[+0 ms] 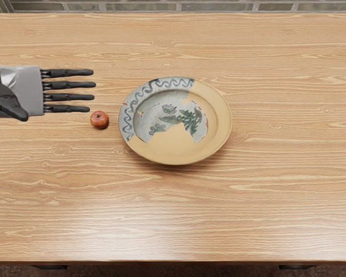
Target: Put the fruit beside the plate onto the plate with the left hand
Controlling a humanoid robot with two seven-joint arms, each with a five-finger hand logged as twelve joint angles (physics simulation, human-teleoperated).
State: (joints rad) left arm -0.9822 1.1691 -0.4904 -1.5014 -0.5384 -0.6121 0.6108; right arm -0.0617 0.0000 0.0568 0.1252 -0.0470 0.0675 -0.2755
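Note:
A small red apple (99, 119) lies on the wooden table just left of a tan ceramic plate (217, 124) painted with blue-grey waves and leaves. My left hand (69, 90) comes in from the left edge, its fingers (75, 85) stretched out flat and pointing right, holding nothing. The fingertips end slightly above and left of the apple, apart from it. Nothing lies on the plate.
The wooden table (173, 208) spans the whole view, with a brick wall strip along the far edge and the table's near edge at the bottom.

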